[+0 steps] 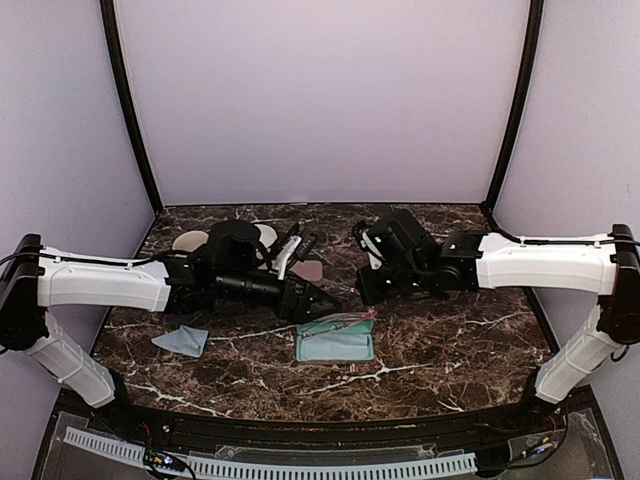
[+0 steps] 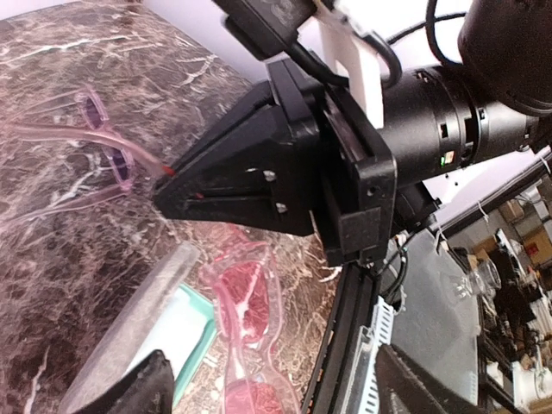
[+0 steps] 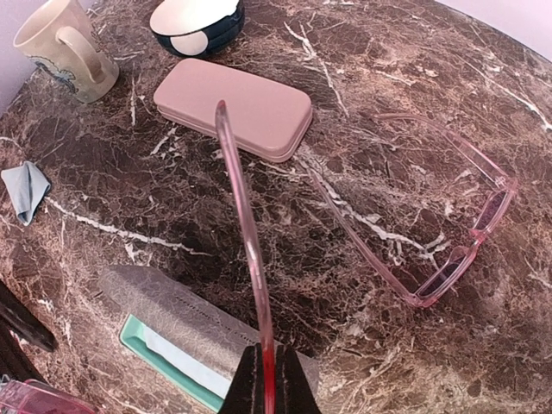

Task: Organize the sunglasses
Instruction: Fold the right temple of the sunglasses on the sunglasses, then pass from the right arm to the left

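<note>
Red sunglasses (image 2: pixel 246 315) (image 1: pixel 345 322) hang from my right gripper near an open grey case with a teal lining (image 2: pixel 185 323) (image 1: pixel 335 345) (image 3: pixel 172 315). My left gripper (image 2: pixel 276 384) (image 1: pixel 318 300) is open close to them, a finger on each side, touching nothing. My right gripper (image 3: pixel 266 379) (image 1: pixel 372 292) is shut on a thin red-pink temple arm (image 3: pixel 241 216) that rises away from its tips; the arm's hinge end is hidden. A second pair, with a clear pink frame (image 3: pixel 448 250) (image 2: pixel 108 151), lies unfolded on the table beyond.
A closed pink case (image 3: pixel 233 108) (image 1: pixel 310 270) lies at the back, with a cream mug (image 3: pixel 65 43) and a dark bowl (image 3: pixel 197 21) behind it. A light-blue cloth (image 1: pixel 180 340) (image 3: pixel 24 190) lies at the front left.
</note>
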Available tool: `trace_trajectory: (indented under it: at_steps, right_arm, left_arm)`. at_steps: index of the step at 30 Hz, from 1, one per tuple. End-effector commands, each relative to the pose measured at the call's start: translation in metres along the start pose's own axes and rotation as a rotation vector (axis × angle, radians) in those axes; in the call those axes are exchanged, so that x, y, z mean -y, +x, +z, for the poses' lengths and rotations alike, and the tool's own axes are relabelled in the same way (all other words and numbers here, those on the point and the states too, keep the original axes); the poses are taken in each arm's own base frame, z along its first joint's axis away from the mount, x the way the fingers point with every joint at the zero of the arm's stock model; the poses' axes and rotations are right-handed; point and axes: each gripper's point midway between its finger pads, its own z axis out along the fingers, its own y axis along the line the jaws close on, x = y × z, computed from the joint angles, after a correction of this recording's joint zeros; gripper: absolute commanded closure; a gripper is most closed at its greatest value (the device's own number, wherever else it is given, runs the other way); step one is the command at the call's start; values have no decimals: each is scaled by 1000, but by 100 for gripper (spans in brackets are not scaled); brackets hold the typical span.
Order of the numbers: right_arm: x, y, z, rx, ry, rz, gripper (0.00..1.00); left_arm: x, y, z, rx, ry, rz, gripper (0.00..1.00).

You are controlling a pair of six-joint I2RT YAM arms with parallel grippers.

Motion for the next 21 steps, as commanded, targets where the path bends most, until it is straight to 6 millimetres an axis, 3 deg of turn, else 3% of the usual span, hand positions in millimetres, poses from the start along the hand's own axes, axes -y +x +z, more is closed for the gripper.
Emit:
trace_trajectory:
  at_steps: [1,4,6,12,21]
  right_arm:
    - [-4,-14,-3,60,7,2,100]
    - [-6,-16,-1,73,23,-11,100]
    - [-12,-32,-8,118,19,-10,100]
    - [-18,-46,-14,156,17,-2,100]
    - [-27,-59,-17,199,13,17,100]
  left_arm:
    - [-14,10,-18,13,-115,-73,14]
    - [-17,21,-26,18,-126,-154,12]
    - [-18,25,-35,51,-132,-205,12]
    - [-22,21,-59,153,-176,-273,10]
    - [-15,12,-69,214,-148,-318,3]
